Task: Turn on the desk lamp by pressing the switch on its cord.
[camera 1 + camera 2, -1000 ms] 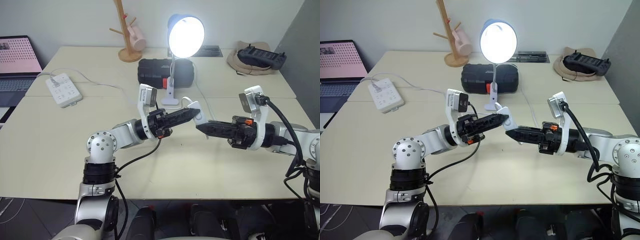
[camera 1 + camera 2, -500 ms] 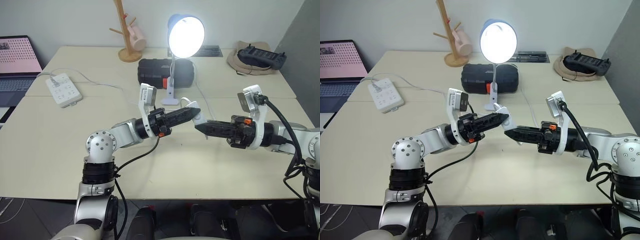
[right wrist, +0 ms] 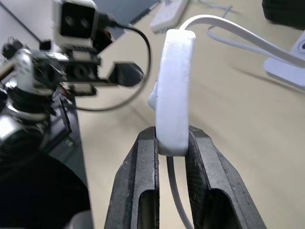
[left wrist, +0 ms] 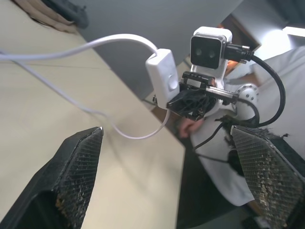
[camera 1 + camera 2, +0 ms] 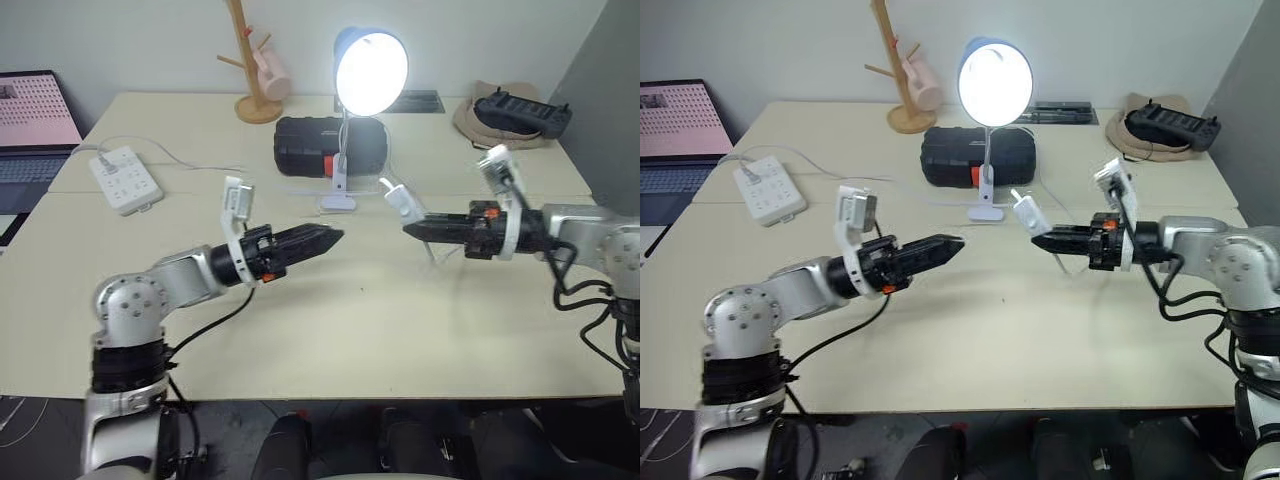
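right wrist view: fingers [image 3: 143, 191] pinch switch [image 3: 174, 90]

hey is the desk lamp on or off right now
On. The desk lamp's bulb glows bright white under its blue shade in both head views.

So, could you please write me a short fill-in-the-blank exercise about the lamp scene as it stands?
1. The desk lamp is switched ____.
2. The switch is clamped in the ____ gripper.
3. The left gripper has its fingers ____.
4. The pink mug hangs on the wooden ____.

Missing words: on; right; open; mug tree
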You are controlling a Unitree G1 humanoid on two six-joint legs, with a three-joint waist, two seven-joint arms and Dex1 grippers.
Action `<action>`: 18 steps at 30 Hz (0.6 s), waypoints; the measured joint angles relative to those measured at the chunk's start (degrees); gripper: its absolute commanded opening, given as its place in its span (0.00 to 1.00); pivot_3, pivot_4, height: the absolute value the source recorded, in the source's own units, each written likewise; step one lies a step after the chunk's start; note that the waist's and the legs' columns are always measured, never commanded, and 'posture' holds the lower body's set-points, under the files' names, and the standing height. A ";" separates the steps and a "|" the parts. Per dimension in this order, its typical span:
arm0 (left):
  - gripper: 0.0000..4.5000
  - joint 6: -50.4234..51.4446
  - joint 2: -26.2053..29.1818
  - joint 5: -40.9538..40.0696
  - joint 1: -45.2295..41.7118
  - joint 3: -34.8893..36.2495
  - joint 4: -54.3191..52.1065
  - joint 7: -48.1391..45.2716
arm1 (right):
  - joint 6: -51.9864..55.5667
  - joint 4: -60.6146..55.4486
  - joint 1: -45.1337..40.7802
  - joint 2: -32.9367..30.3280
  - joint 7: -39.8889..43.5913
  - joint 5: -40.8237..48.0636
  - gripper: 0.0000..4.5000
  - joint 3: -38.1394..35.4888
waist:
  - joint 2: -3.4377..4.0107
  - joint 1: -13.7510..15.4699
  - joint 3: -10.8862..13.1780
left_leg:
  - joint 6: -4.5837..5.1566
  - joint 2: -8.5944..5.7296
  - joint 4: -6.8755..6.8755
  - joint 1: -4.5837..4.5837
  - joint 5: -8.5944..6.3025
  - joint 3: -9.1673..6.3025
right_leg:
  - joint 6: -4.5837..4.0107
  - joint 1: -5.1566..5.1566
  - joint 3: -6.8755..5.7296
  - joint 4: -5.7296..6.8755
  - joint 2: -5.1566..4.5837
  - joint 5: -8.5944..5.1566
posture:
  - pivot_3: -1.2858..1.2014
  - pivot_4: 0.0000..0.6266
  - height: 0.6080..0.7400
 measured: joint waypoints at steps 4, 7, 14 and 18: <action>1.00 -12.07 11.26 16.67 3.29 -7.55 -3.83 -7.46 | -14.71 5.90 -3.13 2.86 7.17 -19.60 0.09 11.60 | 0.05 0.02 0.03 | -0.02 0.02 -0.05 0.03 0.01 0.00 | -0.01 -0.02 -0.01 -0.03 0.00 0.00 | 0.52 0.24 1.00; 1.00 -18.13 15.77 24.19 5.61 -10.99 -4.37 -11.80 | -24.98 10.64 -4.94 4.59 9.37 -31.31 0.09 18.57 | 0.10 0.02 0.06 | -0.03 0.03 -0.07 0.01 0.01 0.00 | -0.02 -0.05 0.02 -0.04 -0.02 0.00 | 0.52 0.24 1.00; 1.00 -24.83 16.62 29.88 6.24 -12.56 -5.10 -17.76 | -43.14 27.94 -10.22 12.42 15.07 -50.00 0.17 26.14 | 0.13 0.11 0.15 | -0.03 0.20 -0.03 -0.03 0.01 -0.06 | -0.02 -0.08 0.00 0.01 -0.10 0.00 | 0.52 0.24 1.00; 1.00 -24.62 16.18 29.79 5.95 -12.41 -5.06 -18.28 | -45.95 31.33 -10.86 13.45 17.24 -52.33 0.40 24.49 | 0.13 0.13 0.15 | -0.02 0.20 -0.01 0.00 0.00 -0.14 | -0.02 -0.01 -0.09 0.03 -0.12 0.00 | 0.52 0.24 1.00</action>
